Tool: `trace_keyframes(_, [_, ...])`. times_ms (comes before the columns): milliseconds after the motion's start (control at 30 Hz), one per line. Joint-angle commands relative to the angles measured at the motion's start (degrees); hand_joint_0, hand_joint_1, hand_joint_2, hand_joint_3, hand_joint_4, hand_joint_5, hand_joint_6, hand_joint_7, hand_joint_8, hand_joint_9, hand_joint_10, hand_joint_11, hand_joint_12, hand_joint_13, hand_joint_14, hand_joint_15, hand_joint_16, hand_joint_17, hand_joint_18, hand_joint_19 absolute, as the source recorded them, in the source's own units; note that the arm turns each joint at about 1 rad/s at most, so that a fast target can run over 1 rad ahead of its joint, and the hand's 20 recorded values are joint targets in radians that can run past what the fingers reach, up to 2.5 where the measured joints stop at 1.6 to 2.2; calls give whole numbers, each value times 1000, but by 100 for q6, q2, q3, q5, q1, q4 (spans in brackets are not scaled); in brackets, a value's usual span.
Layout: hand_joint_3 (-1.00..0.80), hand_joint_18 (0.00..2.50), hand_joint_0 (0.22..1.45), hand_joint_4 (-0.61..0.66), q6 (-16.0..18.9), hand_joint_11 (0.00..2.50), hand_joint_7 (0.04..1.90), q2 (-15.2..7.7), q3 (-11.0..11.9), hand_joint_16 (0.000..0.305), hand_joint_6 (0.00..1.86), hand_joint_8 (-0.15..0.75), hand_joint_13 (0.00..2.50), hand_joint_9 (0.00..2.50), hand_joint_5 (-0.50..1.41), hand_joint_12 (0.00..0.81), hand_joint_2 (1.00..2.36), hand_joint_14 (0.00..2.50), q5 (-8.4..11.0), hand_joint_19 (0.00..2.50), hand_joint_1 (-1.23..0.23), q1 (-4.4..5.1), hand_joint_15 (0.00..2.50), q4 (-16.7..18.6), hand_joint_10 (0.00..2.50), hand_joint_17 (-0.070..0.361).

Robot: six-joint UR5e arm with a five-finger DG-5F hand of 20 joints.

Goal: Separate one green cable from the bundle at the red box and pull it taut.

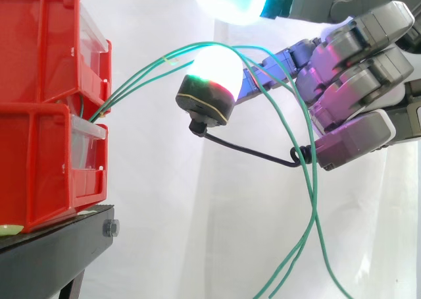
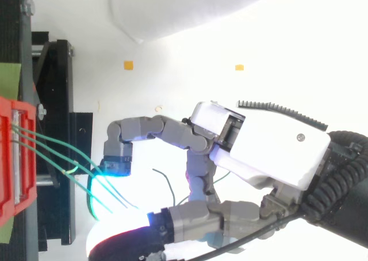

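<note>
Several green cables (image 1: 314,193) leave the gap between the two stacked red bins (image 1: 39,81) at the left. They rise in a loose arc to the robot hand (image 1: 368,55), which reaches in from the right. Past it we see them fall away and cross one another toward the bottom of the side view. From above, the same strands fan out of the red bins (image 2: 7,169) and run rightward to the robot hand (image 2: 270,152), close beside one another. The bins sit on a black stand (image 1: 52,253) before a white curtain (image 1: 164,213). We cannot tell whether the robot hand grips any strand or merely has the bundle draped across it. What matters next, in our judgement, is the line. The cables' anchor lies directly left of the robot hand, their long axis runs left to right, and the span between bows upward with slack. Tightening one would call for travel to the right, away from the bins. We judge that no single cable has yet been parted from its neighbours.
</note>
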Motion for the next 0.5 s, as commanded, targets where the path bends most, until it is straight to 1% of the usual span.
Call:
trace_keyframes(0, [-500,2001,452,197,0,1301,1417,0,0,87,501,288,1779,2032,95,443,1000,436,0,901,-580,0,1617,0,43,195])
trace_keyframes(33, [-500,2007,446,199,0,1279,1419,0,-9,87,501,298,1782,2031,95,446,1000,424,0,896,-574,0,1618,0,42,197])
trace_keyframes(167, [-500,2016,439,185,-8,1268,1397,0,-9,88,501,286,1792,2038,99,455,1000,420,0,886,-564,0,1605,0,42,197])
trace_keyframes(200, [-500,2016,442,164,-8,1253,1394,0,-9,87,501,274,1797,2060,106,434,1000,421,0,889,-566,0,1591,0,41,195])
trace_keyframes(333, [-500,1949,537,127,-8,1315,1408,0,-9,77,500,239,1788,2079,112,376,1000,438,0,958,-539,0,1620,0,42,174])
trace_keyframes(367, [-500,1950,543,127,-8,1333,1409,0,-9,77,500,242,1785,2079,113,374,1000,435,0,960,-540,0,1635,0,42,173])
trace_keyframes(433, [-500,1938,605,108,-8,1345,1418,0,-17,73,501,230,1792,2086,114,360,1000,426,0,989,-560,0,1662,0,41,165])
trace_keyframes(467, [-500,1940,608,105,-8,1345,1414,0,-17,73,501,227,1791,2086,115,360,1000,430,0,990,-562,0,1661,0,42,165])
